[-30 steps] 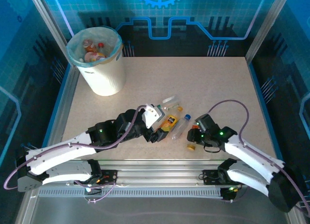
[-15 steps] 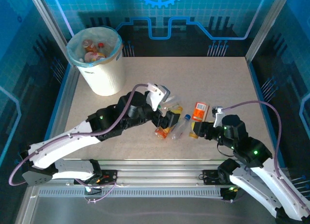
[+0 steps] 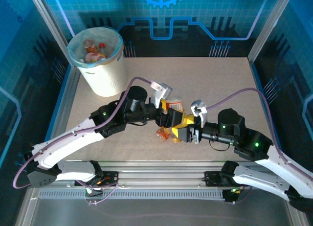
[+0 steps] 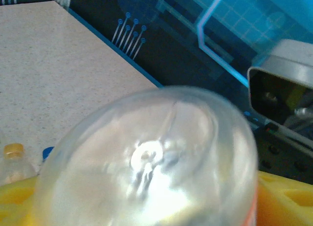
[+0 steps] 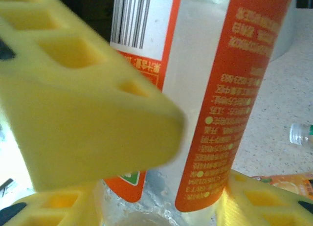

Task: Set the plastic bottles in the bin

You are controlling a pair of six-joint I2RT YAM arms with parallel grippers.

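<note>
Orange-labelled plastic bottle (image 5: 215, 89) is held up over mid-worktop (image 3: 220, 84), between both hands. Right hand (image 3: 181, 129) pinches it. Left hand (image 3: 171, 117) straddles the same bottle, and I cannot tell if it clamps. Loose bottles (image 3: 163, 133) lie just beneath. Bin (image 3: 105, 79) stands far left.

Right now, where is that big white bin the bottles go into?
The bin stands at the far left corner of the table in the top view, beside the metal frame post, with several bottles already inside it.
</note>
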